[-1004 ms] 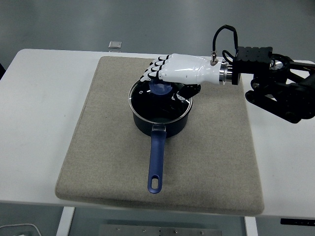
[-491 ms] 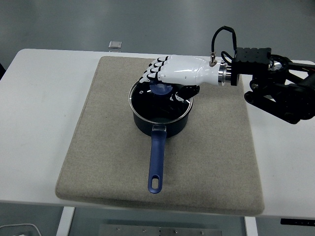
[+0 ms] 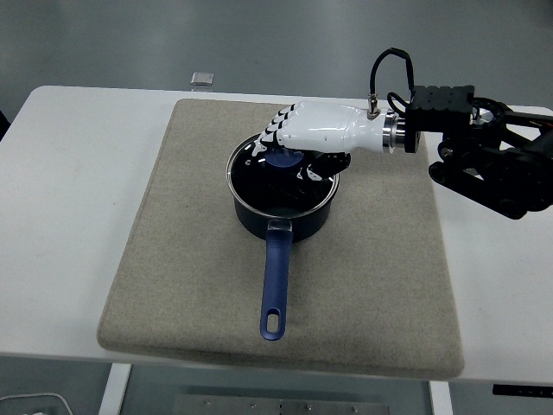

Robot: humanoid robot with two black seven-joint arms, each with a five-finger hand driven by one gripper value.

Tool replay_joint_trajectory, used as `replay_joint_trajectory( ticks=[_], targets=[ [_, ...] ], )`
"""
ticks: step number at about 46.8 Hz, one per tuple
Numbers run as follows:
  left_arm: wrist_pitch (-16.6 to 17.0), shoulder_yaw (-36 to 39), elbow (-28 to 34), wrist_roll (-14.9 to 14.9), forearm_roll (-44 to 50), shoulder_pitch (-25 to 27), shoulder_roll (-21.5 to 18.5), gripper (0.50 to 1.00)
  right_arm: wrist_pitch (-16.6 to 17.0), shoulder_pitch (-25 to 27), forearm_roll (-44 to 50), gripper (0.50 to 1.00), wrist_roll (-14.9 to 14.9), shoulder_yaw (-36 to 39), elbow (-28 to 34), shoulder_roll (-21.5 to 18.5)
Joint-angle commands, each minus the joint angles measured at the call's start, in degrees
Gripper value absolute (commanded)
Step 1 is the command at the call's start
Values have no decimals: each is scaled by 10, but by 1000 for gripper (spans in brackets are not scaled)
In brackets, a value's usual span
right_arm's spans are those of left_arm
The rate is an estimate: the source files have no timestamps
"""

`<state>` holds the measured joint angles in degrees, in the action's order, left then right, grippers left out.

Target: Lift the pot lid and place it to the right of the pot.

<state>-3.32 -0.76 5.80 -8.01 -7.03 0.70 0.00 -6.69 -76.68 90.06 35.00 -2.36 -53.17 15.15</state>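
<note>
The right hand [image 3: 315, 131], fingers still closing around the blue knob [image 3: 280, 156] of the pot lid [image 3: 278, 177], has lowered slightly. The lid looks still seated on the pot [image 3: 283, 216], so lifting has probably not begun.

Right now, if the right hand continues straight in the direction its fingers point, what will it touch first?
The right hand points left over the pot, fingers closing around the lid's blue knob. It would probably press the knob first. Beyond that, only mat shows; height is unclear.
</note>
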Motion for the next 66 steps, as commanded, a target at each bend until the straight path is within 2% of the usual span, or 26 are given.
replay_joint_trajectory(
  ticks=[1,2,13,66],
  targets=[
    [0,1,0,0,0,0,0,1000,11,1,0,519,0,0,0,1],
    [0,0,0,0,0,0,0,1000,14,0,0,500,0,0,0,0],
    [0,0,0,0,0,0,0,1000,27,0,3,500,0,1,1,0],
    [1,1,0,0,0,0,0,1000,27,-22,-5,500,0,5,-6,-9]
  ],
)
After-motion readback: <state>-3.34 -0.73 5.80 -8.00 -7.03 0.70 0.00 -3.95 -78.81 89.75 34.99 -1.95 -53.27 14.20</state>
